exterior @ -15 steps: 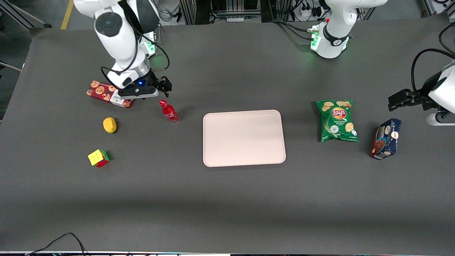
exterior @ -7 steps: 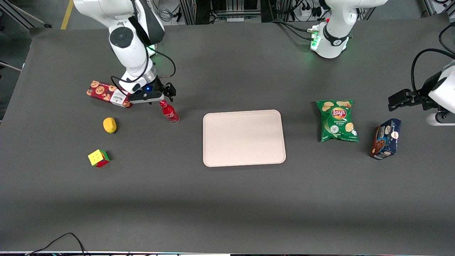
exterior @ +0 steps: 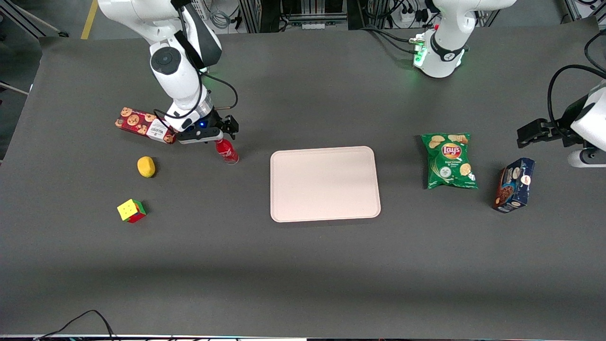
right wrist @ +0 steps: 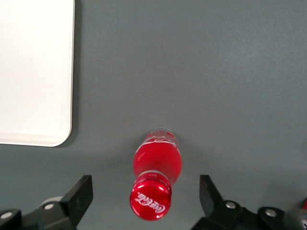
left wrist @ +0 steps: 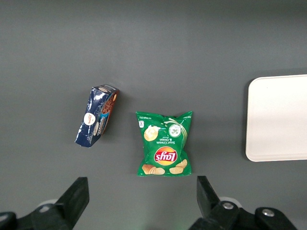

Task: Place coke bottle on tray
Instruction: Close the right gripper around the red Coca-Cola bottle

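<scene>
While the gripper [exterior: 222, 136] hangs right over the bottle [exterior: 227, 152], its jaws stand wide, one finger [right wrist: 79, 196] at either side of the red cap, touching nothing. Upright on the table [exterior: 303, 265], the bottle [right wrist: 156, 181] sits near the tray [exterior: 325, 183], at about ten o'clock from its centre, apart from the rim. Nothing lies on the tray [right wrist: 33, 72]. A cookie box [exterior: 144, 125] lies at about nine o'clock from the gripper, with a lemon [exterior: 146, 166] and a cube [exterior: 131, 210] nearer the front camera. Toward the parked arm's end lie a chip bag [exterior: 449, 161] and a blue box [exterior: 513, 184].
</scene>
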Available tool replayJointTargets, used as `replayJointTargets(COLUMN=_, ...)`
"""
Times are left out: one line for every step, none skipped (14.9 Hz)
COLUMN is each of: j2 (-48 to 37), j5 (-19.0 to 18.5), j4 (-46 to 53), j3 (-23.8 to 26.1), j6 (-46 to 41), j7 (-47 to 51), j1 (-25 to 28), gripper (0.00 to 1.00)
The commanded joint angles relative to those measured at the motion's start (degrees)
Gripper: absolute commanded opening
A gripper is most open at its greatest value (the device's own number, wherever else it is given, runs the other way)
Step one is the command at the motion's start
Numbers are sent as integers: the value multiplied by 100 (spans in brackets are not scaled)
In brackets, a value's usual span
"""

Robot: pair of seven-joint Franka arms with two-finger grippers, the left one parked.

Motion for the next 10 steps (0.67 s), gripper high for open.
replayJointTargets(j2=69, j5=119, j4=-11, j3=48, j6=133, j7=13, j1=-12, gripper=78)
replayJointTargets(j2=86, j5=119, j4=-11, j3=48, j6=133, j7=13, j1=-12, gripper=63)
replayJointTargets(j2=86, j5=119, j4=-11, j3=48, j6=124, j7=13, j1=-12, gripper=47)
replayJointTargets(j2=86, j5=119, j4=-11, j3=48, j6=115, j7=13, j1=-12, gripper=31)
replayJointTargets(j2=86, j5=119, j4=-11, j3=48, j6=106, j7=13, j1=-12, gripper=18)
replayJointTargets(j2=69, j5=119, j4=-3, j3=48, j6=98, j7=13, j1=-21, gripper=4)
replayJointTargets(j2=43, j5=119, j4=-2, j3=48, j6=80, j7=4, j1=-21, gripper=0)
replayJointTargets(j2=7, j5=119, j4=15, j3=48, j6=54, j7=13, j1=-21, gripper=0)
replayJointTargets(j2=-45, j5=119, j4=50, j3=48, j6=1, j7=22, j1=-21, gripper=0)
replayJointTargets(j2=-124, j5=127, j4=102, j3=40, j6=-130, j7=30, j1=-21, gripper=0)
